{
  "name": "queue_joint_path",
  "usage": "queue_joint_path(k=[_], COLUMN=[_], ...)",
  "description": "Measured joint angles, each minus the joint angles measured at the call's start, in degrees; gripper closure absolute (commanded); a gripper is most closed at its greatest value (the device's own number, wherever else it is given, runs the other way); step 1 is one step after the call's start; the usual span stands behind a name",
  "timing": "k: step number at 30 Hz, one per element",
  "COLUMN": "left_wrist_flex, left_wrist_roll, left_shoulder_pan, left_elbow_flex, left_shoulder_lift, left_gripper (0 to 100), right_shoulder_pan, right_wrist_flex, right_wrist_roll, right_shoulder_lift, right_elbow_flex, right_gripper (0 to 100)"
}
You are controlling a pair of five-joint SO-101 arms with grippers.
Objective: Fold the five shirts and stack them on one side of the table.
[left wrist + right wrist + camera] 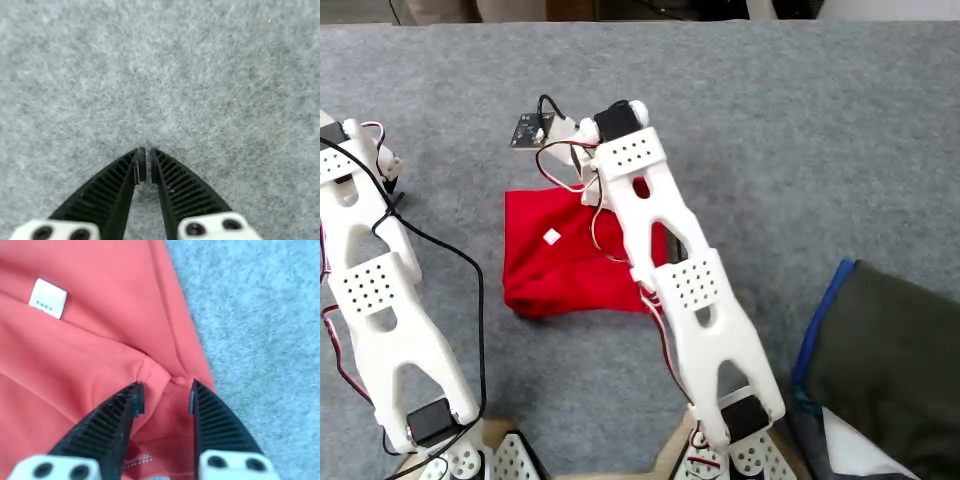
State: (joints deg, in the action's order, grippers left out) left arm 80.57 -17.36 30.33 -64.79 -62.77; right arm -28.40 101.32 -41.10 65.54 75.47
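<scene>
Now my right gripper (pixel 165 392) hangs over a puckered seam of the red shirt (pixel 560 265), its 2 jaws parted. The shirt lies folded mid-table, partly under my right arm. My left gripper (pixel 146 164) hangs clenched and empty over the grey table cover (pixel 160 75). Dark clothes (pixel 895 350) lie well apart.

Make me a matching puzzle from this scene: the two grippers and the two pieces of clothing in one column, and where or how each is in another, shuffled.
1. red shirt
2. left gripper
3. right gripper
4. dark garment

A. open, over the red shirt's edge
B. beside the base of the right arm
C. shut, over bare grey table cover
D. mid-table, partly under the right arm

Pairs: 1-D, 2-C, 3-A, 4-B.
</scene>
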Motion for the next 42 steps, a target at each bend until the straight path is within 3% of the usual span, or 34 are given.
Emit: queue_joint_path(k=[5,18,42], left_wrist_flex=[0.00,0.00,0.00], left_wrist_roll=[0.00,0.44,1.05], left_shoulder_pan=[0.00,0.00,-0.09], left_elbow_flex=[0.00,0.00,0.00], left_shoulder_lift=[0.00,0.00,0.00], left_gripper=[96,96,96], right_shoulder_pan=[0.00,0.35,0.44], right_wrist_flex=[0.00,-0.62,-3.43], right_wrist_roll=[0.35,0.62,0.70], right_shoulder_lift=[-4.22,-14.95,-8.18], right_elbow_flex=[-0.88,-21.10,-17.85], right_gripper=[83.2,83.2,83.2])
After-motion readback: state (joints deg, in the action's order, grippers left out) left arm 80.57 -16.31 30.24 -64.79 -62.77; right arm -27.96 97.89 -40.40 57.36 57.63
